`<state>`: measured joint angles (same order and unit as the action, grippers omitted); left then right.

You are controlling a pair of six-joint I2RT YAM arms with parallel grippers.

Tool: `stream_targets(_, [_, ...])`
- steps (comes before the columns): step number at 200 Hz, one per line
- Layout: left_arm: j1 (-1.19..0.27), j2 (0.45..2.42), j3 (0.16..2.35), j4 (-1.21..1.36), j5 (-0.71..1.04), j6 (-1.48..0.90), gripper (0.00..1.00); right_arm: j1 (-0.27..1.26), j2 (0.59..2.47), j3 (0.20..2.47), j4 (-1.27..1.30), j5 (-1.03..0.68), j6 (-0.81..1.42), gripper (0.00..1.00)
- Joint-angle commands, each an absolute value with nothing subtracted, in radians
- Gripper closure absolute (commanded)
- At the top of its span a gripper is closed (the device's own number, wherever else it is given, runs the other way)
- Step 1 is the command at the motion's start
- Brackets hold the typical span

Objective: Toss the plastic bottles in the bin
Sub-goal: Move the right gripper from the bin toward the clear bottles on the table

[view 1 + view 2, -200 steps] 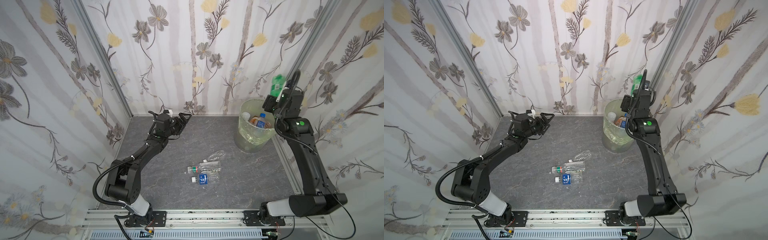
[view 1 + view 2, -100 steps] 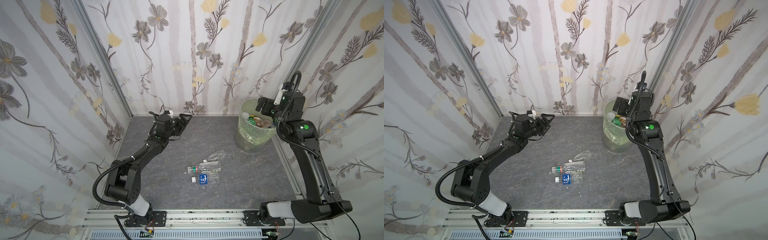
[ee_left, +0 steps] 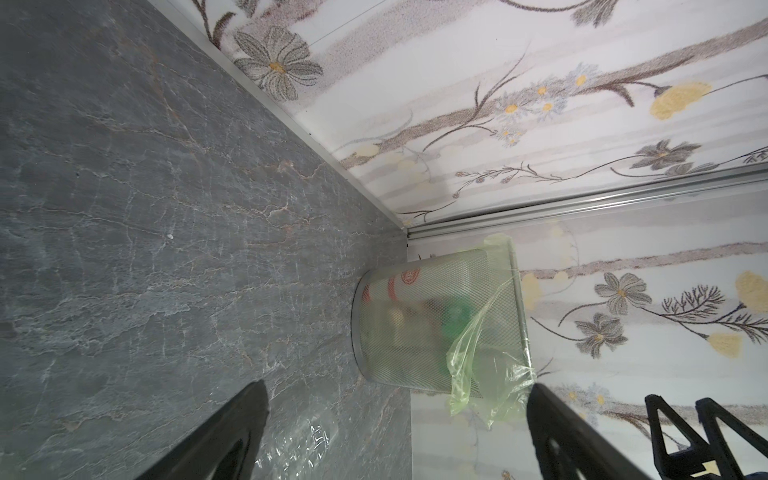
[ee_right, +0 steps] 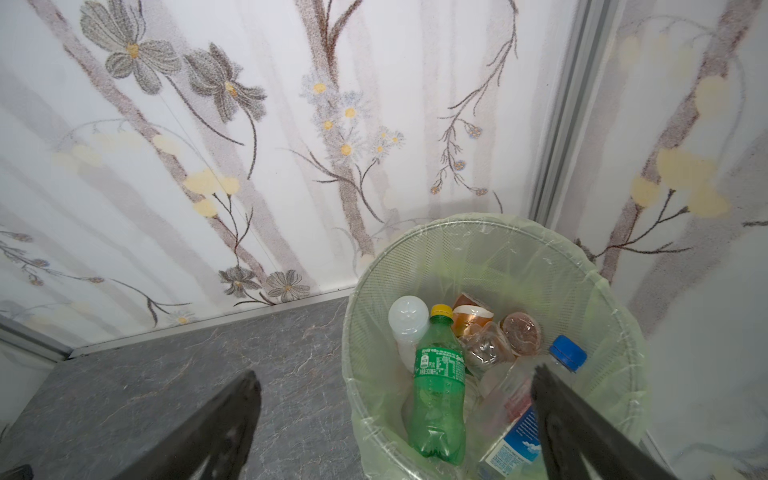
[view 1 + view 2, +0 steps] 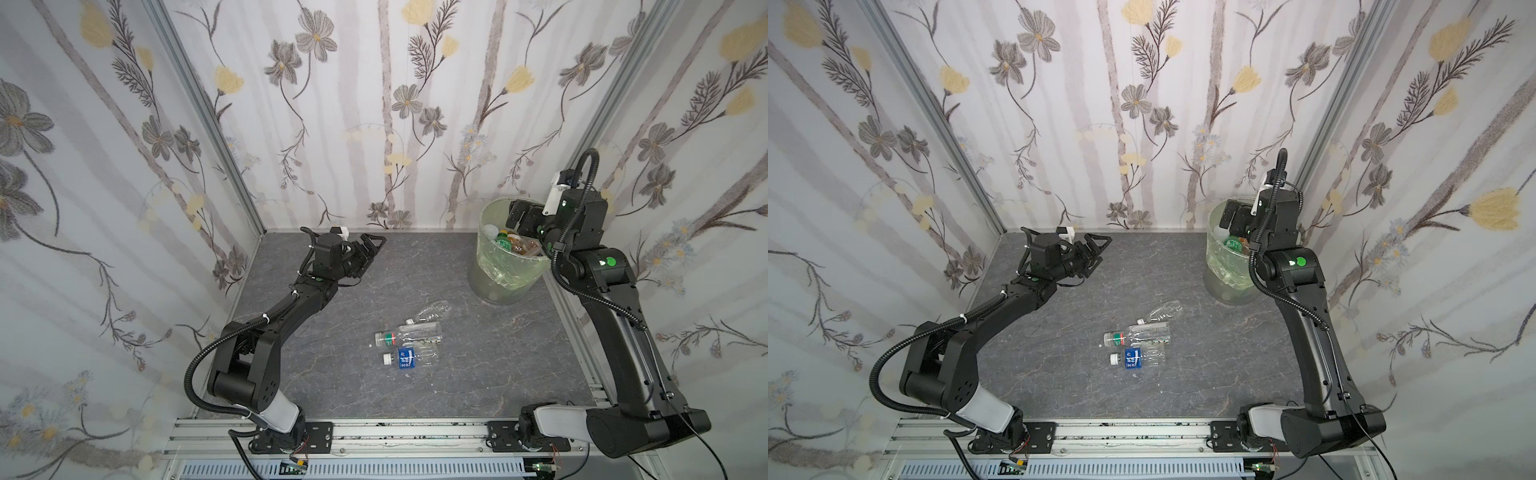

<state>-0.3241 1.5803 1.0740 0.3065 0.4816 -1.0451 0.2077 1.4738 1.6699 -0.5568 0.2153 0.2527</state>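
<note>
The right pincer point(image 5: 519, 216) hangs over the bin point(image 5: 494, 286) in the back right corner of the desk point(image 5: 374, 395), jaws spread wide, nothing between them. Its wrist camera looks straight down the mouth, and there's the heap. A green bottle point(image 4: 440, 395) with a yellow cap lies on top, a blue-capped bottle point(image 4: 567, 353) is beside it, and a white bottle point(image 4: 409, 320) and brown bottles point(image 4: 471, 318) sit behind. The top views give only specks of colour in there.

Over to the left pincer point(image 5: 371, 245), at the back of the desk and well apart from the bin: wide open too, and empty. Its wrist camera gets the bin side-on, mesh wall, a red label showing through, a loose flap of green bag point(image 3: 478, 365) hanging outside.

Both top views show three more lying close together mid-desk: a clear bottle point(image 5: 432, 311), a green-labelled bottle point(image 5: 409, 336) and a blue-labelled bottle point(image 5: 409, 359).
</note>
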Motion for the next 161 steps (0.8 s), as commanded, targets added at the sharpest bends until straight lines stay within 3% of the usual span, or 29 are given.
stream_targets(1, [-0.335,1.568,1.078,0.216,0.501,-0.966,0.00,0.247,1.486,1.650,-0.519,0.208,0.237,0.00])
stream_targets(74, [-0.403,1.479,1.006,0.041,0.485,-0.838,0.00,0.463,1.505,1.473,-0.459,0.225,0.230,0.00])
stream_targets(161, [-0.443,1.240,0.776,0.040,0.438,-0.913,0.00,0.727,1.483,1.150,-0.399,0.251,0.309,0.00])
